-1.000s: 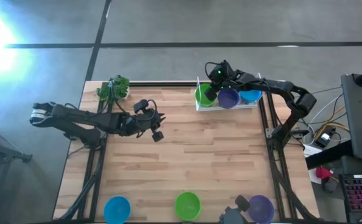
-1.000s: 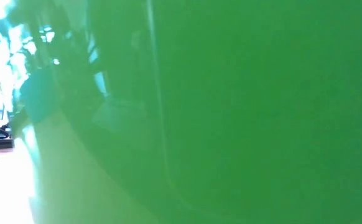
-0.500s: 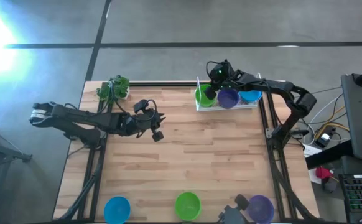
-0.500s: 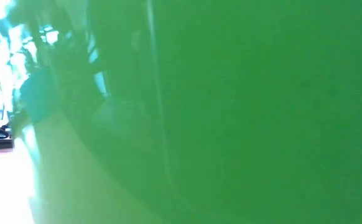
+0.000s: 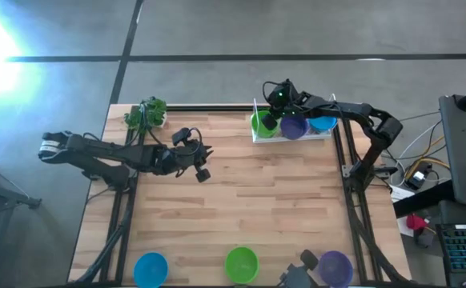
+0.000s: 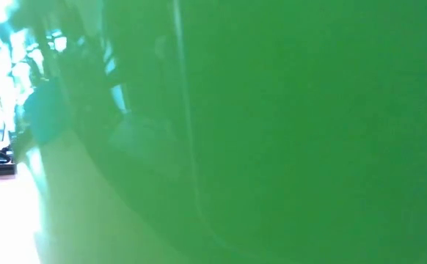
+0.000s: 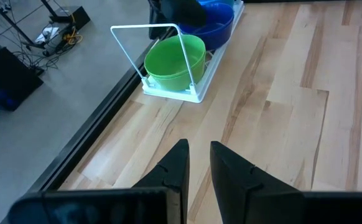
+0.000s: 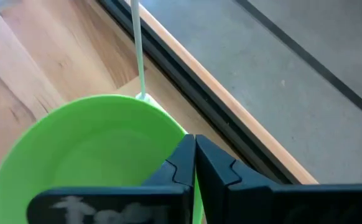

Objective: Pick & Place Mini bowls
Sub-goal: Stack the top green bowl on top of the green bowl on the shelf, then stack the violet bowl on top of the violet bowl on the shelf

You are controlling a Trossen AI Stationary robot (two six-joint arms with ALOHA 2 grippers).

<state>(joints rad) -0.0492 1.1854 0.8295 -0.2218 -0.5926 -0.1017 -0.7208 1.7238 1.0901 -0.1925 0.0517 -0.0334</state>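
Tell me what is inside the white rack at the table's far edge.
The white rack holds a green bowl, a purple bowl and a blue bowl. The right gripper covers part of them.

The table top (image 5: pixel 241 208) is made of pale wood planks with visible grain, finished smooth and faintly satin. The green bowl (image 8: pixel 94 155) is moulded from smooth plastic with a slight sheen; the blue bowl (image 7: pixel 215 18) is glossier. The rack (image 7: pixel 145 30) holding them is formed of thin white-coated wire. The left gripper (image 7: pixel 196 158) is built of dark matt plastic.
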